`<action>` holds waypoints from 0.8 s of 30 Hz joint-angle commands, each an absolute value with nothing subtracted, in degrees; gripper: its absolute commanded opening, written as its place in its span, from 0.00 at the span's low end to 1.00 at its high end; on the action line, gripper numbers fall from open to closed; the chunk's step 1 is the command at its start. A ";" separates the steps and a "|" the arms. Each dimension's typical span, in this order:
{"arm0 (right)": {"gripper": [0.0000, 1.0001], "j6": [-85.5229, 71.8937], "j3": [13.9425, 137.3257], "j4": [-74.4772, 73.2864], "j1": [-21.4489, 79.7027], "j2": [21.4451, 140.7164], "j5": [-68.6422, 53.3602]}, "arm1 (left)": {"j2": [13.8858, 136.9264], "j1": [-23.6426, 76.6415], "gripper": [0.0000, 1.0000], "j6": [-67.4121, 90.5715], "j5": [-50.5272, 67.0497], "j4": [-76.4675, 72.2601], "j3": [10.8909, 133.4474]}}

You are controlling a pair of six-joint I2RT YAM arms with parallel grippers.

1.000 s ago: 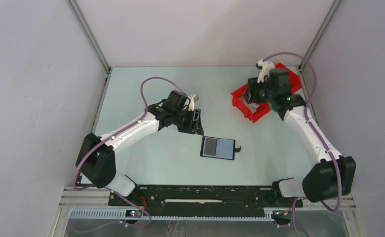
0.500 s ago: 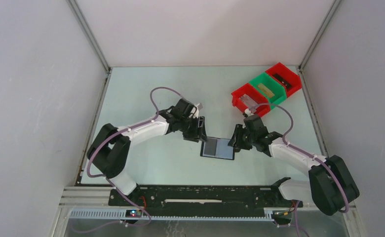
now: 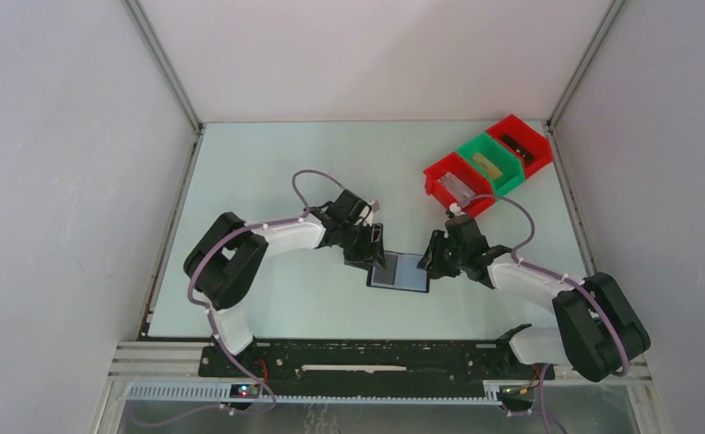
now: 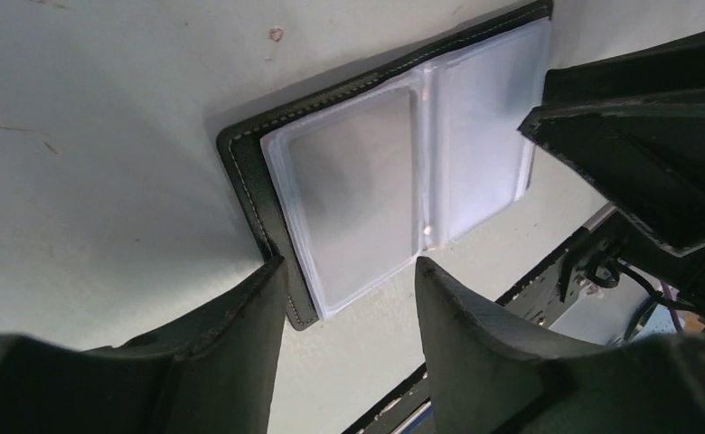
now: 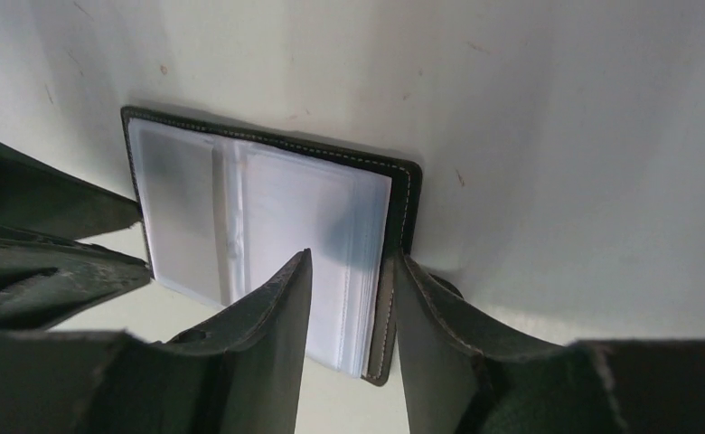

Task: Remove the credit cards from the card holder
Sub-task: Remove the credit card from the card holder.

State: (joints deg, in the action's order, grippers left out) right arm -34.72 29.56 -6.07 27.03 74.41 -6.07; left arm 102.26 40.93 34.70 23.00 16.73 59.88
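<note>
The pale green table (image 3: 258, 163) is lightly scuffed and closed in by plain grey-white walls (image 3: 376, 54) on three sides. Slim metal posts (image 3: 163, 65) rise at the two back corners. A black rail (image 3: 376, 358) crosses the near edge. The light is soft and even.

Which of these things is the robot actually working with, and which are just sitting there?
In the job: card holder, lying open; its clear sleeves; left gripper and right gripper at its ends.
Lying about: near red bin, green bin, far red bin.
</note>
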 commanded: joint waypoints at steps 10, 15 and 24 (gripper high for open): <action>0.47 -37.05 28.21 -0.48 27.06 79.89 -6.77 | 104.07 41.73 0.56 35.23 26.14 14.54 62.60; 0.47 -37.94 28.21 1.94 27.47 80.85 -7.46 | 102.60 42.26 0.52 35.21 26.82 15.63 63.93; 0.47 -38.28 28.21 1.86 27.82 80.73 -7.47 | 101.92 42.75 0.52 34.67 26.65 17.53 65.47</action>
